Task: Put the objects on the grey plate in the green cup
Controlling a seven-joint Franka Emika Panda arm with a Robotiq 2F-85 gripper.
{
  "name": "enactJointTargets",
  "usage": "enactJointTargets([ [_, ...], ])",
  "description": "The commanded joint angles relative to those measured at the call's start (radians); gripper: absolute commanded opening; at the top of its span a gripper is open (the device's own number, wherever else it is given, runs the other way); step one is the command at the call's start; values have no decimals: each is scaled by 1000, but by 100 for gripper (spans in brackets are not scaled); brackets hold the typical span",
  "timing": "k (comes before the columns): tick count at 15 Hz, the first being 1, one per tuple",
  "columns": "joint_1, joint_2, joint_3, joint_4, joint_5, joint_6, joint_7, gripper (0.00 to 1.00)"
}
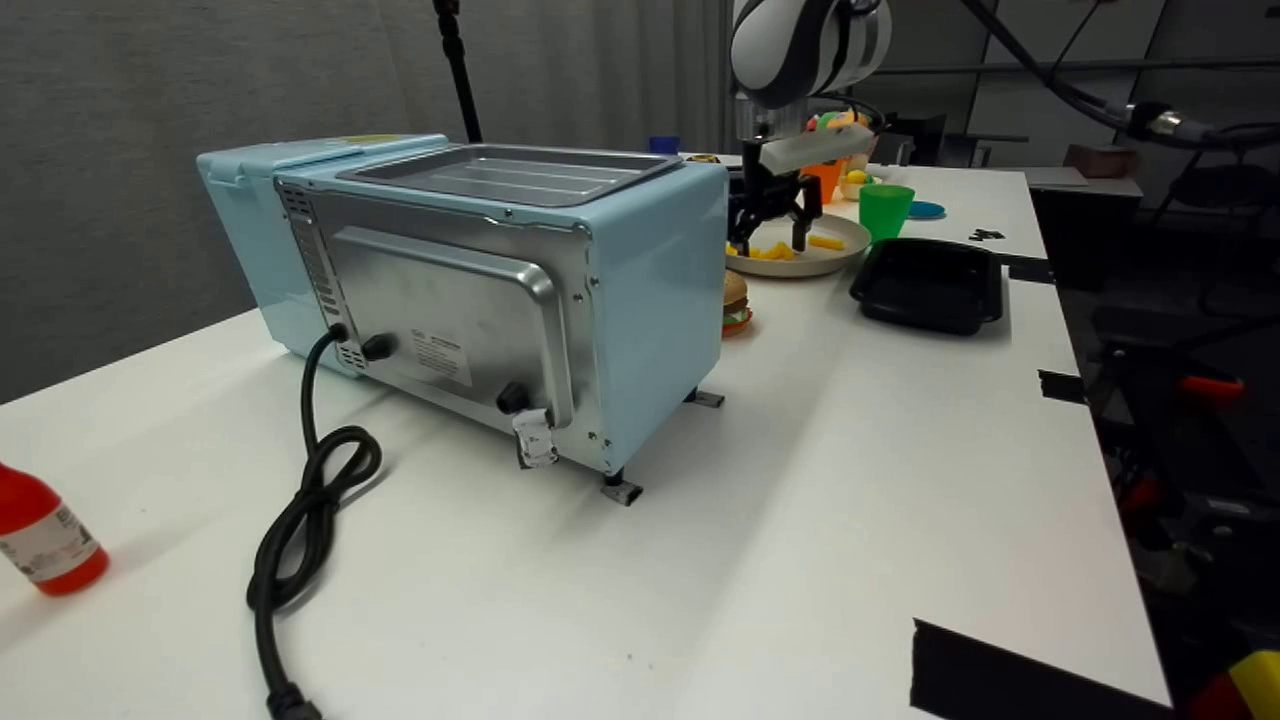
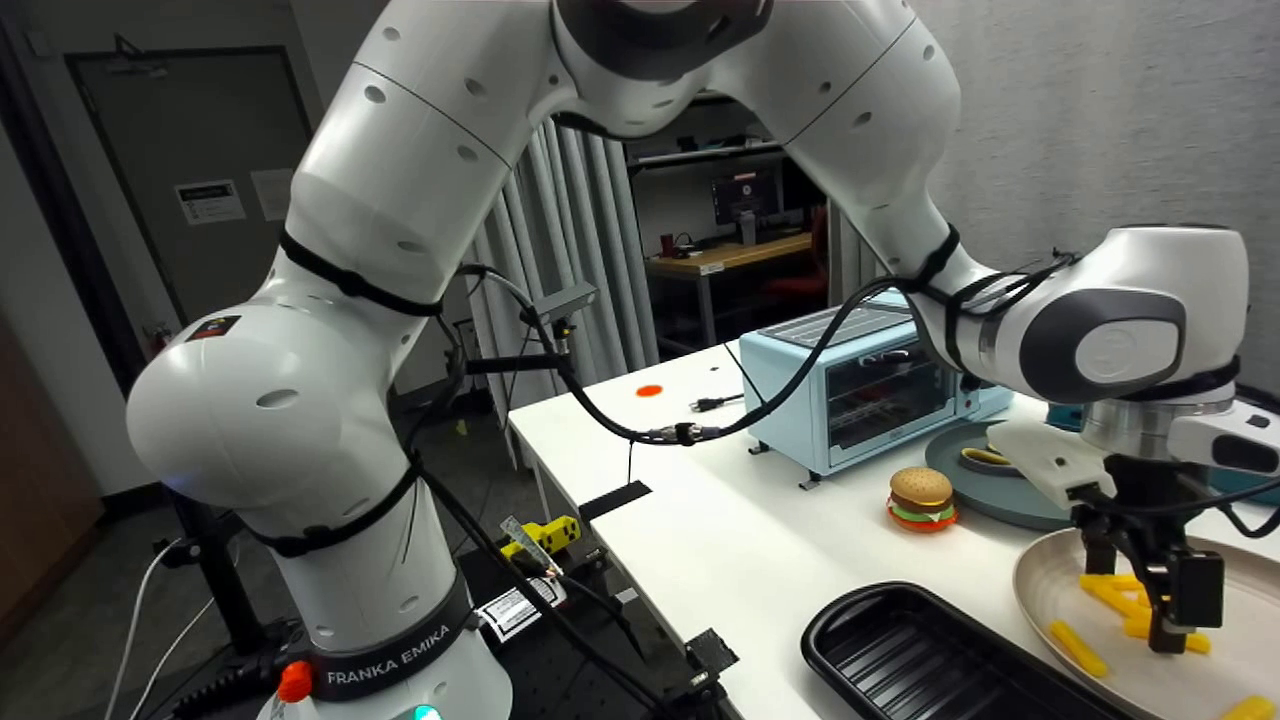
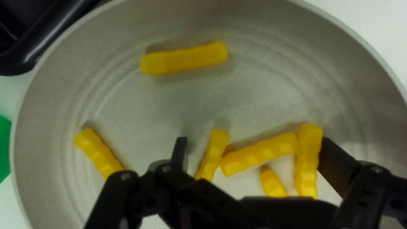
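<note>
The pale grey plate [image 1: 836, 264] shows in both exterior views [image 2: 1032, 588] and fills most of the wrist view [image 3: 44, 105]. Several yellow sticks lie on it, one apart at the top [image 3: 184, 58], one at the left [image 3: 97, 152]. My gripper [image 3: 254, 156] is open and low over the plate, also in both exterior views [image 1: 770, 238] [image 2: 1135, 605]. A cluster of yellow sticks [image 3: 260, 152] lies between its fingers; the right finger touches or nearly touches an upright-lying stick [image 3: 308, 159]. The green cup [image 1: 886, 212] stands beside the plate, its edge showing in the wrist view [image 3: 4, 148].
A black shallow dish [image 1: 930, 285] sits close to the plate, also in an exterior view [image 2: 930, 640]. A toy burger [image 2: 922, 498], a dark grey-green plate [image 2: 960, 450] and the blue toaster oven [image 2: 790, 385] stand nearby. An orange cup [image 1: 825, 180] is behind the plate.
</note>
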Motion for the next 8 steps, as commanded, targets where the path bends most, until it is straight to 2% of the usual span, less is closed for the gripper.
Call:
enactJointTargets([
  [1, -5, 27, -4, 26, 0, 14, 2, 100],
  [2, -5, 27, -4, 30, 0, 12, 3, 100],
  [4, -7, 25, -1, 35, 3, 12, -1, 74],
  [8, -7, 23, 3, 43, 2, 16, -6, 42],
])
